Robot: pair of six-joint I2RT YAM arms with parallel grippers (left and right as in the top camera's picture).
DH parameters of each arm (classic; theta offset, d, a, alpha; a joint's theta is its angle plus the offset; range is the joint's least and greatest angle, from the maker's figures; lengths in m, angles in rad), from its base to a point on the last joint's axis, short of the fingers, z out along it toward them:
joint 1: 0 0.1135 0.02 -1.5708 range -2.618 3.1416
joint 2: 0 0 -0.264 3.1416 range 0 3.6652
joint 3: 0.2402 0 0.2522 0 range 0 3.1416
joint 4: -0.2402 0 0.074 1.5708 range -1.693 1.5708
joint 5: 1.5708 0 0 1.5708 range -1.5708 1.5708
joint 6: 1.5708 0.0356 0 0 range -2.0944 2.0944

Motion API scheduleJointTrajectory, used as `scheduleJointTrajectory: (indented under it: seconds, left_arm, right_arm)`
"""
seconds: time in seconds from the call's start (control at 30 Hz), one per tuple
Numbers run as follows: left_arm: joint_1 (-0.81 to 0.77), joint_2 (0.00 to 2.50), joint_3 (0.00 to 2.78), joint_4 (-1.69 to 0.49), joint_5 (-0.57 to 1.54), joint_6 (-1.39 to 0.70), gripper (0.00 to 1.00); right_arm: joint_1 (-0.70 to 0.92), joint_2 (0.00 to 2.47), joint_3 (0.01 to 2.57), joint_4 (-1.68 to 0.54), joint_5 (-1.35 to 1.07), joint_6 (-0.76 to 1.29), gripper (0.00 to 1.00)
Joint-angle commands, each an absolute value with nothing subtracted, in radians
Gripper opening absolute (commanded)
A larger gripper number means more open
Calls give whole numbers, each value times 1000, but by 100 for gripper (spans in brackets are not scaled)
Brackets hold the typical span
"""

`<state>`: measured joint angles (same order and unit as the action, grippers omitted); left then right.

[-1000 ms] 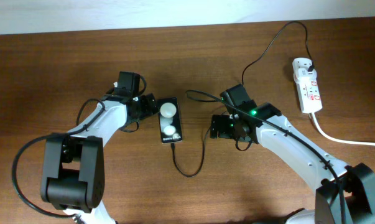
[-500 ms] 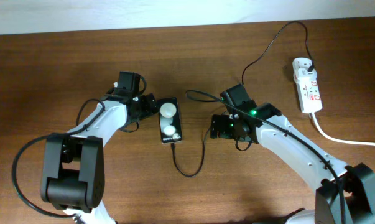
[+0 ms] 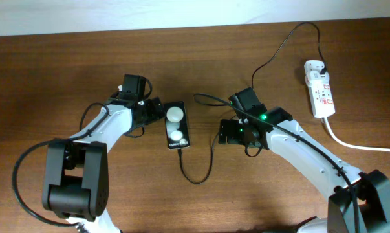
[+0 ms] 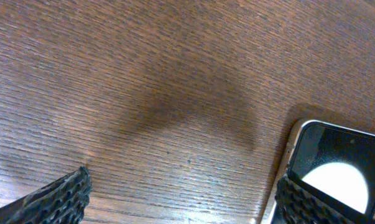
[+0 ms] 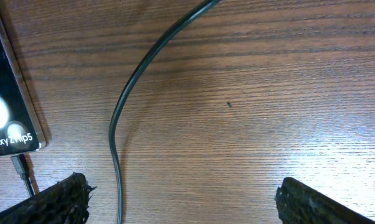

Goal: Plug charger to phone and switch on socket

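Hovering empty, jaws spread: left gripper [image 3: 157, 110] just beside the phone [image 3: 176, 125] mid-table, right gripper [image 3: 225, 133] over the charger [image 5: 112, 130] loop, plug tip [image 5: 22, 169] seated in the port; next, the socket [image 3: 319, 88] switch.

Black phone [image 3: 176, 125], black charger [image 5: 111, 127], white socket [image 3: 319, 88], brown wood-grain table [image 3: 52, 77].

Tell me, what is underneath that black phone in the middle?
Only the brown wooden table shows around the phone, which lies flat on it. Anything directly beneath is covered by the phone itself. The black cable is plugged into its end.
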<state>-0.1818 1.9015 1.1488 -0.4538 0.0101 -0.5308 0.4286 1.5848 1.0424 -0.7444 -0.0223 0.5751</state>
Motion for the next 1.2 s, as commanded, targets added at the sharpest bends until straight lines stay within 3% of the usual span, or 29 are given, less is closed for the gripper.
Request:
scheduleJointTrajectory:
  seconds: [0.0,1.0,1.17]
  left_arm:
    - [-175,1914,1132,-465,3,-529,99]
    - [-176,1914,1132,-462,3,-529,99]
    - [-176,1914,1132,-462,3,-529,99]
  right_arm:
    - [425,1572,1049,-745,-2,573,99]
    - [424,1572,1050,-752,12,573,99]
    - [423,1572,1174,-894,77,577,99]
